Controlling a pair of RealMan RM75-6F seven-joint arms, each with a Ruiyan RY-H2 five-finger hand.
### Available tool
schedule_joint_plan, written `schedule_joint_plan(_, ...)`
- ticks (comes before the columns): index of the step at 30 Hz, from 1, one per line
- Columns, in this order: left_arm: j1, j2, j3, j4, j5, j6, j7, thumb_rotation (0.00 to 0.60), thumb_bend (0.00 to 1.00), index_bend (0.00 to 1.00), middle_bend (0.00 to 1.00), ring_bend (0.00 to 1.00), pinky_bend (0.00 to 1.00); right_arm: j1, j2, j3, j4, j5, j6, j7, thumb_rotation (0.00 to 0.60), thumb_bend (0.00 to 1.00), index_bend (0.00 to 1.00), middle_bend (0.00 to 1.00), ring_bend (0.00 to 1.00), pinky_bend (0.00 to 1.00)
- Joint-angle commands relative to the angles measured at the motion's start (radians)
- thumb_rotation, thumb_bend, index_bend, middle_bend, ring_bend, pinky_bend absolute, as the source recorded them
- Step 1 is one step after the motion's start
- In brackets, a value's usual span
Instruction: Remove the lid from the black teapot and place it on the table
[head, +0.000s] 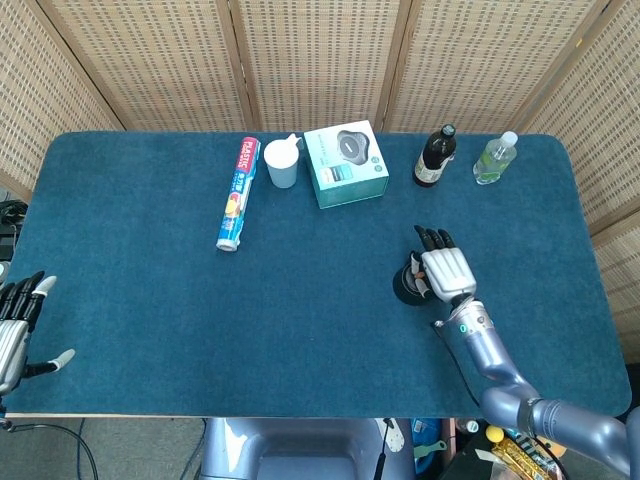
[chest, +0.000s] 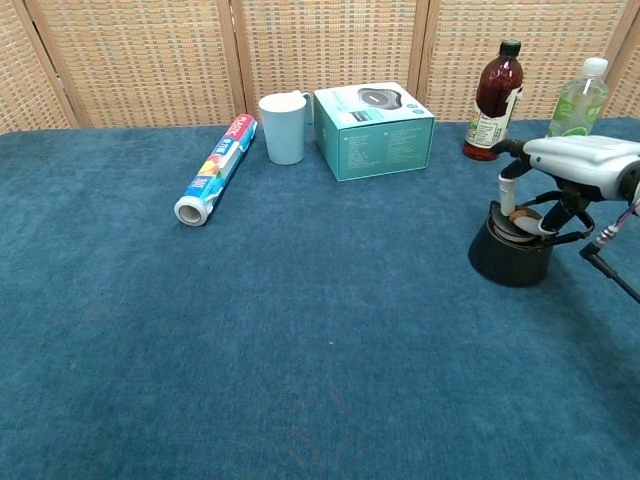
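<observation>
The black teapot (chest: 510, 255) stands on the blue table at the right, partly hidden under my right hand (head: 446, 270) in the head view. In the chest view my right hand (chest: 580, 160) hovers over the pot, its fingers reaching down and pinching the lid (chest: 521, 214) by its brownish knob. The lid sits just above the pot's rim, tilted a little. My left hand (head: 15, 325) hangs off the table's front left corner with its fingers apart and nothing in them.
Along the back stand a plastic-wrap roll (chest: 216, 168), a white cup (chest: 283, 127), a teal box (chest: 374, 130), a brown bottle (chest: 494, 100) and a clear green bottle (chest: 577, 100). A cable (chest: 610, 275) trails from my right wrist beside the pot.
</observation>
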Motion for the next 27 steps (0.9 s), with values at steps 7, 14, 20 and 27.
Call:
schedule_joint_plan(7,0.001,0.003,0.004,-0.003,0.011,0.005,-0.004,0.6,0.13,0.0,0.0,0.0,0.0,-0.012,0.088,-0.03,-0.222,-0.126,0.072,-0.047,0.6,0.6,0.62,0.0,0.0,0.0)
schedule_joint_plan(14,0.005,0.005,0.005,-0.004,0.016,0.012,-0.012,0.6,0.13,0.0,0.0,0.0,0.0,-0.009,0.035,-0.096,-0.226,-0.172,0.053,-0.109,0.6,0.6,0.62,0.0,0.0,0.0)
schedule_joint_plan(20,0.007,0.008,0.005,0.0,0.016,0.014,-0.023,0.6,0.13,0.0,0.0,0.0,0.0,-0.012,-0.054,-0.125,-0.145,-0.178,0.052,-0.149,0.6,0.6,0.62,0.0,0.0,0.0)
schedule_joint_plan(27,0.007,0.009,0.004,0.003,0.015,0.013,-0.03,0.6,0.13,0.0,0.0,0.0,0.0,-0.019,-0.062,-0.13,-0.127,-0.18,0.058,-0.167,0.6,0.2,0.21,0.0,0.0,0.0)
